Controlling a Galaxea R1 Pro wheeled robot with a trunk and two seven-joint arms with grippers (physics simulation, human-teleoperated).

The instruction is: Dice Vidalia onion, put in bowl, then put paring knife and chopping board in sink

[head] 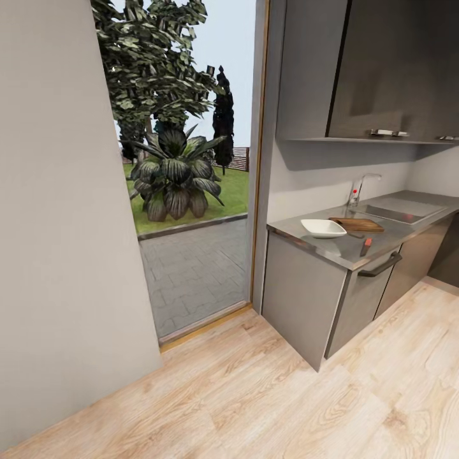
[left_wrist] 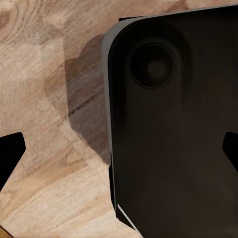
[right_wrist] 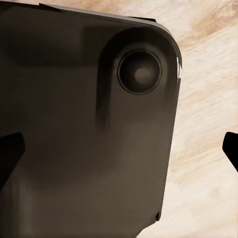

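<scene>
On the grey bench (head: 344,250) at the right of the head view: white bowl (head: 322,227) near the end, chopping board (head: 357,224) just behind and touching or nearly so, paring knife (head: 365,246) near the front edge, sink (head: 398,212) and faucet (head: 359,189) further along. Onion not discernible. Left end effector (left_wrist: 119,153) and right end effector (right_wrist: 119,153) both spread wide, empty, above a dark robot base panel (left_wrist: 173,134) and wooden floor (head: 255,395).

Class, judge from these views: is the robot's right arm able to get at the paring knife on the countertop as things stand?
Probably not yet. The paring knife lies on the countertop well ahead across open floor, while the right gripper hangs open over the robot's base.
</scene>
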